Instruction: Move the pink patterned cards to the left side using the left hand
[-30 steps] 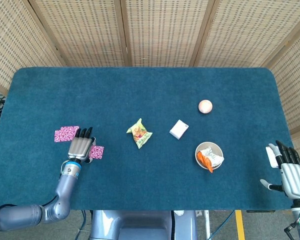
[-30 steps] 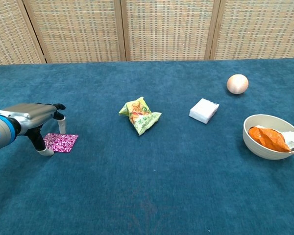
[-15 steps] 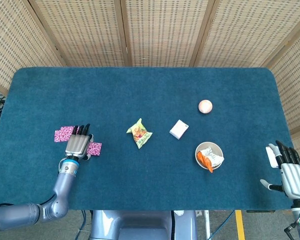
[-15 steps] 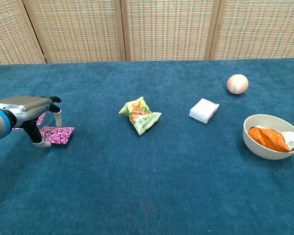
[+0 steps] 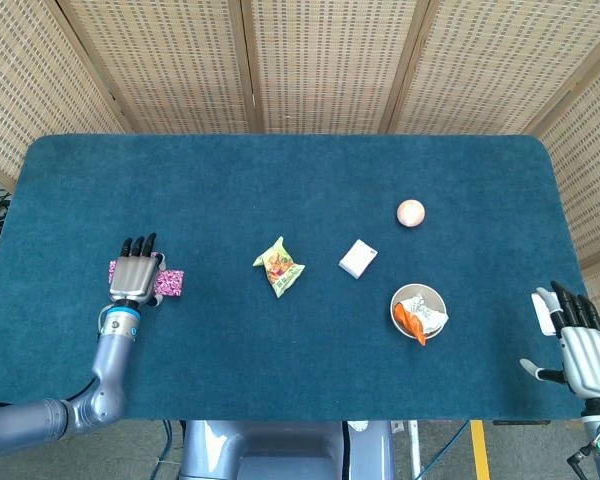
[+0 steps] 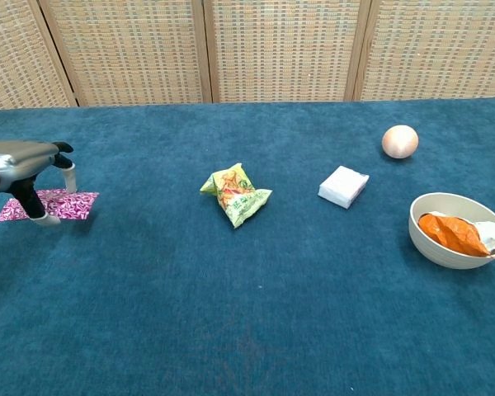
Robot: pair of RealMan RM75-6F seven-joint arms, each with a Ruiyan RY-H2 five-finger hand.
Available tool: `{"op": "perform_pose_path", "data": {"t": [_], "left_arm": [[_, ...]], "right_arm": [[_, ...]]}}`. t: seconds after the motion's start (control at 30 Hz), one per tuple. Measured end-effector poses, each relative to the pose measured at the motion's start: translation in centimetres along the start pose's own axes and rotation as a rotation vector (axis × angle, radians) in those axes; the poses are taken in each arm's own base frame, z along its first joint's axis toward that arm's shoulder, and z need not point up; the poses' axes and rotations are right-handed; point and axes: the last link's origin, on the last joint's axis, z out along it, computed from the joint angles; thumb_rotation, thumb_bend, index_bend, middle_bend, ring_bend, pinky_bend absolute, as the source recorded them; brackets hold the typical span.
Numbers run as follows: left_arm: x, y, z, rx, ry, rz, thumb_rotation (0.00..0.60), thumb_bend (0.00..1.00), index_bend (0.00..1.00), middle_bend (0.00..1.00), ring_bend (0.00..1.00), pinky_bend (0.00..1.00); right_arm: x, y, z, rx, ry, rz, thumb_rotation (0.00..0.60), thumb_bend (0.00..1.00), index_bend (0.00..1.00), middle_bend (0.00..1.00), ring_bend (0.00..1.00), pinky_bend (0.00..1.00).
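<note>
Two pink patterned cards are at the table's left. One card (image 5: 171, 284) (image 6: 64, 204) shows to the right of my left hand (image 5: 134, 276) (image 6: 23, 162); the other card (image 5: 113, 268) (image 6: 11, 211) peeks out on the hand's left side. The left hand hovers low over them. Its thumb and a fingertip (image 6: 68, 180) come down on either side of the right-hand card and hold it just above the cloth. My right hand (image 5: 580, 340) rests at the table's near right corner, fingers spread, holding nothing; the chest view does not show it.
A yellow-green snack packet (image 5: 279, 266) (image 6: 235, 194) lies mid-table. Further right are a white box (image 5: 358, 258) (image 6: 343, 186), a peach-coloured ball (image 5: 410, 212) (image 6: 399, 141) and a bowl (image 5: 420, 288) (image 6: 433, 250) holding an orange packet. The table's left edge is close to the cards.
My left hand has slid left and away from me, carrying the right-hand card with it until it is beside the other card. The right hand has not moved.
</note>
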Motion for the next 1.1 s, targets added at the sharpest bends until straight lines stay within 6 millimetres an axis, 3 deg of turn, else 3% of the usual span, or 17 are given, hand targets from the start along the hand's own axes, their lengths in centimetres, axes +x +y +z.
{"op": "perform_pose_path", "data": {"t": [0.53,1.1], "left_arm": [[0.4,-4.9,2.5,0.140,0.000,-0.014,0.600,0.25,0.48,0.00,0.00,0.00],[-0.2,-6.3,3.6,0.165,0.006,-0.016,0.600,0.23,0.48,0.00,0.00,0.00]], "right_arm": [[-0.2,0.2,0.3,-0.013,-0.006,-0.010,0.600,0.13,0.00,0.00,0.00,0.00],[-0.4,0.2,0.5,-0.023,-0.007,-0.017,0.600,0.13,0.00,0.00,0.00,0.00]]}}
